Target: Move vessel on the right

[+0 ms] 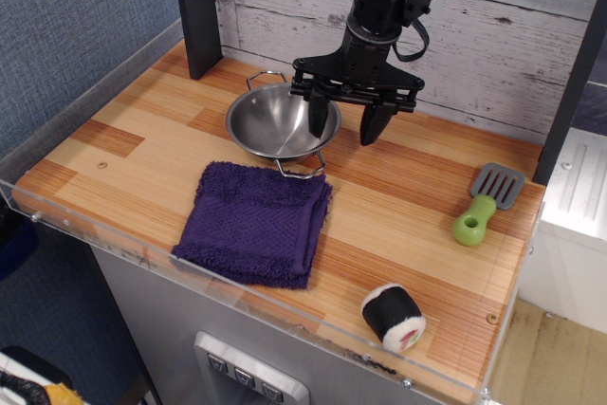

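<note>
The vessel (275, 122) is a round shiny steel bowl with two wire loop handles. It sits on the wooden table (142, 149) at the back, just behind the purple towel (254, 223). My black gripper (345, 126) hangs over the bowl's right rim. One finger (321, 119) is inside the bowl and the other (370, 126) is outside it. The jaws stand apart with a gap on each side of the rim, so they hold nothing.
A green-handled grey spatula (486, 204) lies at the right edge. A sushi roll toy (393, 317) sits near the front right edge. A dark post (197, 11) stands behind the bowl on the left. A plank wall runs along the back.
</note>
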